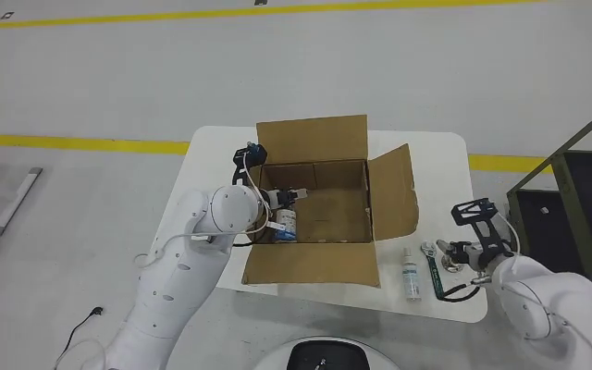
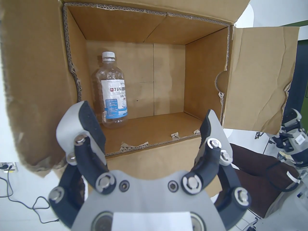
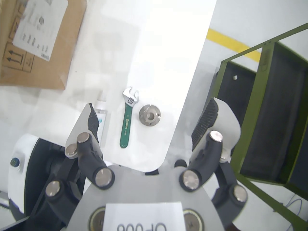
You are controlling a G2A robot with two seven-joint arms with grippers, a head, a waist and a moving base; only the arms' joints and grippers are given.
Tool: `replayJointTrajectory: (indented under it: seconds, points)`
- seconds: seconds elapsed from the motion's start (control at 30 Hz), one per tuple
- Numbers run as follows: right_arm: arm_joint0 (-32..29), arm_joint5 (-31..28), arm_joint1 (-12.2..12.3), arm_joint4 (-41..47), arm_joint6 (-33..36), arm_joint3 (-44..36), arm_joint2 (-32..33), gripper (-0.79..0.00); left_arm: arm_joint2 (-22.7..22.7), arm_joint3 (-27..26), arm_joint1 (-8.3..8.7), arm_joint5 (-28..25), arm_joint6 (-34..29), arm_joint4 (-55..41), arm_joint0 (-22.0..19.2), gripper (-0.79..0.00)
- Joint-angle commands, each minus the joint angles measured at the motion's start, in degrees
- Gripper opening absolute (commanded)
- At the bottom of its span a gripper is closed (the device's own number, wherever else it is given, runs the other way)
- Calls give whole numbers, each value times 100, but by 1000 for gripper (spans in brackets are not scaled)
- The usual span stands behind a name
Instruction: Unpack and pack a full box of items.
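Observation:
The open cardboard box (image 1: 314,259) stands in the middle of the white table (image 1: 435,157). One clear bottle with a white cap and a blue-and-white label (image 2: 112,92) lies on its side along the box's left wall. My left gripper (image 2: 148,123) hangs open above the box's left rim (image 1: 289,196), close to that bottle, holding nothing. On the table to the right of the box lie a small clear bottle (image 1: 411,275), a green-handled wrench (image 3: 128,118) and a round metal flange (image 3: 149,115). My right gripper (image 3: 150,118) is open above the flange and empty.
All the box's flaps (image 2: 259,78) are folded outward. A green metal cart (image 3: 264,111) stands just off the table's right edge (image 1: 555,203). The wrench (image 1: 431,268) and the small bottle (image 3: 102,114) lie near the table's front right corner.

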Motion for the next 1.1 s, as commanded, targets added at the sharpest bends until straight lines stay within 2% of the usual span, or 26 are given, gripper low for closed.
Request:
replayJointTrajectory:
  seconds: [0.0,0.2,0.53,0.7,0.83,1.07]
  points:
    - [-6,150,-17,155,300,-13,-157,0,0,0,0,0,0,0,0,0]
    - [56,498,-70,576,677,101,-598,0,0,0,0,0,0,0,0,0]
    - [47,507,-73,598,647,122,-602,0,0,0,0,0,0,0,0,0]
    - [92,846,-127,862,457,676,-870,0,0,0,0,0,0,0,0,0]
    - [236,1125,-170,975,377,1025,-1106,0,-293,-96,27,-33,397,-147,145,0]
    - [561,1500,-232,807,422,1419,-1568,0,-761,-594,125,-167,523,-85,374,0]
